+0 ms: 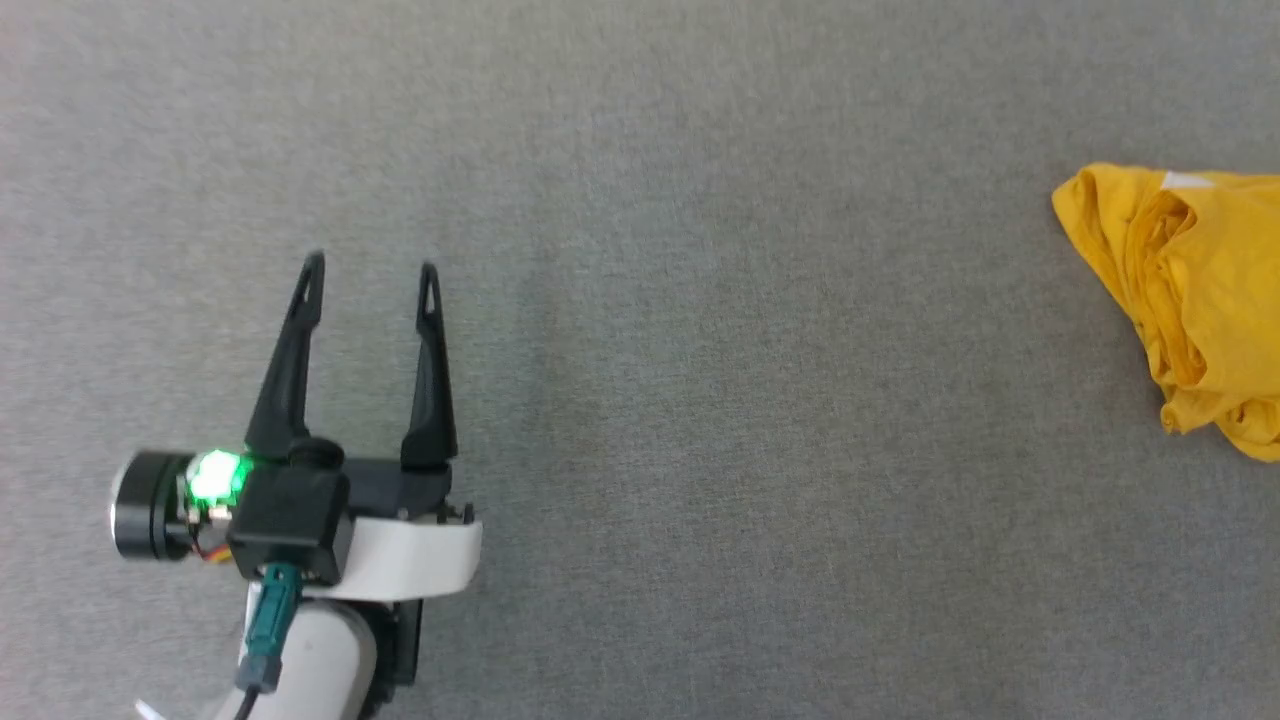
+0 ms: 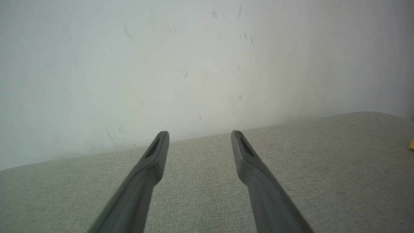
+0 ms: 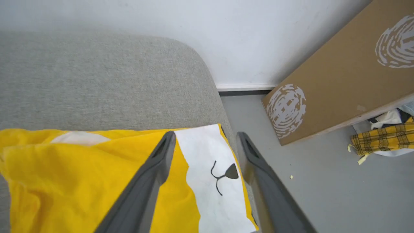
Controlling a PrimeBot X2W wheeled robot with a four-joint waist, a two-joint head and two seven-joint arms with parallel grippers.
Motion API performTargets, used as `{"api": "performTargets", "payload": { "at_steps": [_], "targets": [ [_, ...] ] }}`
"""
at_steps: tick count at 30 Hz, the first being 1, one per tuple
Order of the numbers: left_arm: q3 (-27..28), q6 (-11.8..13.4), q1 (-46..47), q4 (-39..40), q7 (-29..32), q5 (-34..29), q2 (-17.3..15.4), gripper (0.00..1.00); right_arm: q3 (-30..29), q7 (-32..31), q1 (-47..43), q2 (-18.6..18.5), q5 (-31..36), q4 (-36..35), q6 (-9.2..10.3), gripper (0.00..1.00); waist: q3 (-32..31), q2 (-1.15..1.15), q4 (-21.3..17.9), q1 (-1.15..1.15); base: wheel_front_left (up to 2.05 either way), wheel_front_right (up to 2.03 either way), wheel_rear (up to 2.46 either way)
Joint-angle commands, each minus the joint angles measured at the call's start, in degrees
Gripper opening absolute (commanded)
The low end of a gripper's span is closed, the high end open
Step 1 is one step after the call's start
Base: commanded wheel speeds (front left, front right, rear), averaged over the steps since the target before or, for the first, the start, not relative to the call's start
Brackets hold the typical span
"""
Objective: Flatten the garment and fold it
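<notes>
The yellow T-shirt (image 1: 1190, 300) lies crumpled at the right edge of the grey cloth-covered table (image 1: 700, 400), partly cut off by the head view. In the right wrist view the T-shirt (image 3: 81, 181) shows its white patch with a black nose and mouth line, near the table's rounded right corner. My right gripper (image 3: 205, 137) hovers over that patch, open, nothing between its fingers. My left gripper (image 1: 372, 270) is open over bare table far to the left of the shirt; in its own view the left gripper (image 2: 199, 134) points toward the wall.
A white wall (image 2: 194, 64) rises behind the table's far edge. Beyond the table's right edge is grey floor (image 3: 323, 181), with a brown cardboard panel (image 3: 339, 81) leaning there and a yellow plaid cloth (image 3: 381, 139) beside it.
</notes>
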State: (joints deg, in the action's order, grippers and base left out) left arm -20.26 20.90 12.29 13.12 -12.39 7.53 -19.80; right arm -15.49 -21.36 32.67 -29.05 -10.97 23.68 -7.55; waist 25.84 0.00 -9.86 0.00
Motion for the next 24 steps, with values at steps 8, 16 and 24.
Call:
{"api": "performTargets", "payload": {
  "at_steps": [8,16,24],
  "targets": [
    [1.3,1.5,-5.5,-0.6,-1.8,2.9,1.2,1.00,0.8,8.0,-9.6,7.0,-3.1,-11.1,0.06,1.00,-8.6,0.00,2.5,0.00,0.00,0.00,0.00],
    [3.7,1.6,-9.5,0.0,-2.4,6.4,2.5,1.00,2.9,15.5,-16.4,14.6,-3.6,-18.8,0.06,1.00,-14.3,0.00,3.6,0.00,0.00,0.00,0.00],
    [4.4,1.2,-13.3,0.0,-2.6,6.9,2.5,1.00,3.6,20.8,-23.4,21.2,-3.3,-25.8,0.06,1.00,-19.0,0.00,4.9,0.00,0.00,0.00,0.00]
  ]
}}
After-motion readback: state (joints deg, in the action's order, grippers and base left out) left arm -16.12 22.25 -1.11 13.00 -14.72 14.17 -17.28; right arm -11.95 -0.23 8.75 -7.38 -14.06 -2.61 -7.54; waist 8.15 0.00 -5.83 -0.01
